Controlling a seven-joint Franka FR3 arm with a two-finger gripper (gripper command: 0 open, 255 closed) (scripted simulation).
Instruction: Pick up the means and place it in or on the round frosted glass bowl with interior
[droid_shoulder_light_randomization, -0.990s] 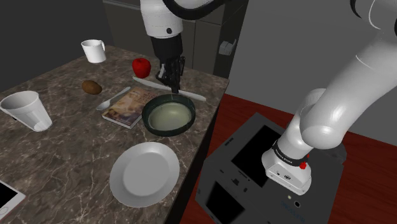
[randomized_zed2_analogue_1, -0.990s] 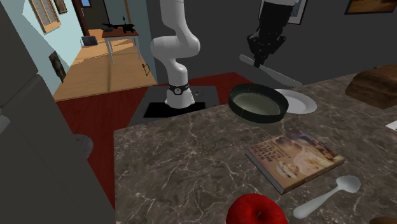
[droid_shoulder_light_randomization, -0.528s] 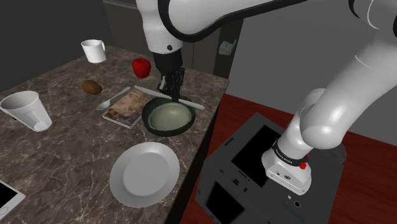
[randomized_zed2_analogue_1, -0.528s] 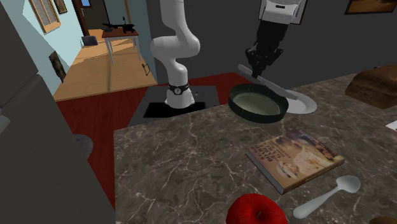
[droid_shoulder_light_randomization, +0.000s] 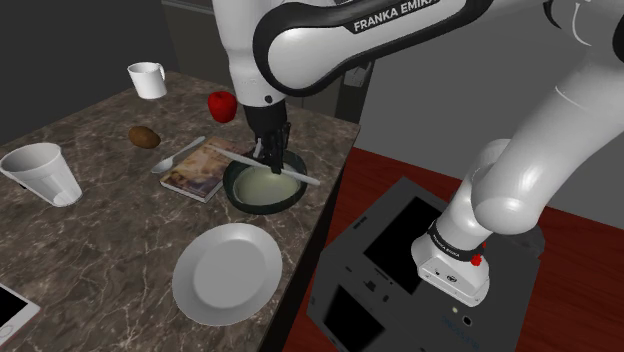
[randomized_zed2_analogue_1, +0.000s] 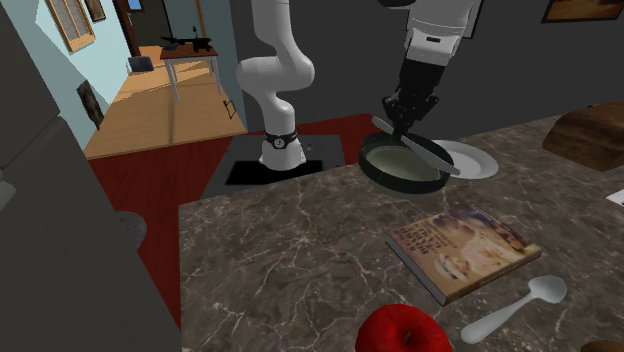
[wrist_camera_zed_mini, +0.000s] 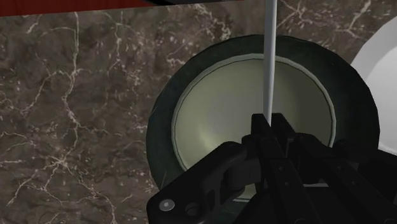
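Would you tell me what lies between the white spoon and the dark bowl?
A book lies flat between the spoon and the bowl, as the shoulder and second exterior views show.

two cups (droid_shoulder_light_randomization: 148, 80) (droid_shoulder_light_randomization: 42, 172), one plate (droid_shoulder_light_randomization: 227, 272), bowl (droid_shoulder_light_randomization: 231, 186), book (droid_shoulder_light_randomization: 200, 172), apple (droid_shoulder_light_randomization: 222, 105), spoon (droid_shoulder_light_randomization: 178, 156), knife (droid_shoulder_light_randomization: 300, 178)

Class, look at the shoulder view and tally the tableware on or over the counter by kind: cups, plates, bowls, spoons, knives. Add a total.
Cups: 2, the near cup and the far cup
Plate: 1
Bowl: 1
Spoon: 1
Knife: 1, held by the gripper over the bowl
Total: 6
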